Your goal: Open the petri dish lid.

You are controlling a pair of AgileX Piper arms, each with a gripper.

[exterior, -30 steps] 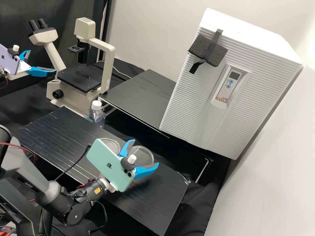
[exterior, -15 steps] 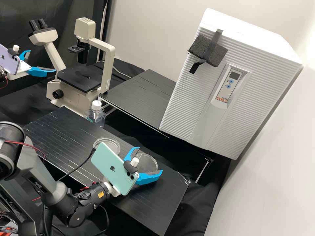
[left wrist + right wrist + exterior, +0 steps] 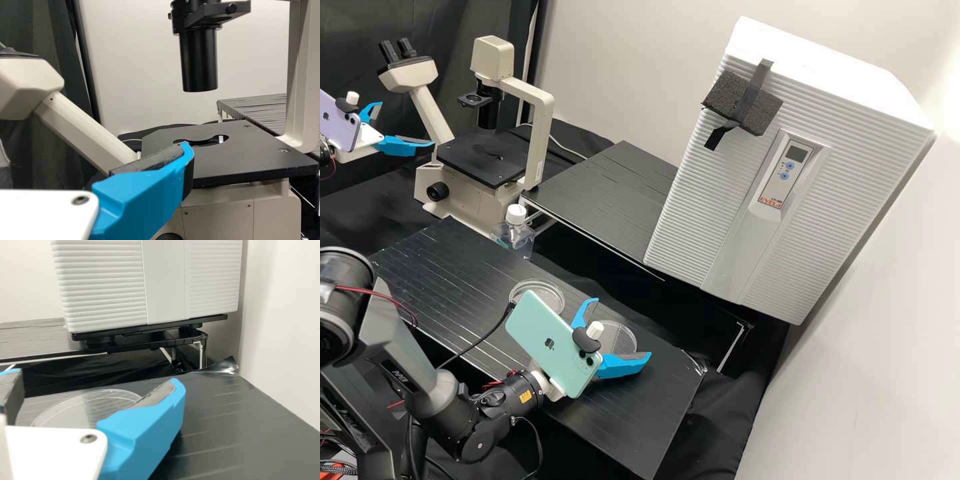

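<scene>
In the high view my right gripper point(image 3: 623, 327) stands open low over the front bench, its fingers around but apart from a clear round lid point(image 3: 618, 339) lying flat on the bench. The clear petri dish point(image 3: 537, 293) sits left of it, partly hidden by the phone on the wrist. The right wrist view shows the lid point(image 3: 90, 407) between the open fingers of the right gripper point(image 3: 95, 379). At the upper left, by the microscope, my left gripper point(image 3: 407, 125) is open and empty; one finger of the left gripper point(image 3: 92, 150) shows in the left wrist view.
Behind the dish stands a clear bottle with a white cap point(image 3: 515, 217), near the microscope point(image 3: 483, 157). A white ribbed incubator point(image 3: 787, 160) is at the right back. The front bench point(image 3: 640, 427) ends at a right edge beside black cloth.
The right gripper has come down and slightly to the right with the lid. Since half a second ago its fingers have spread wider and let go, and the lid has dropped. The left gripper is unmoved.
</scene>
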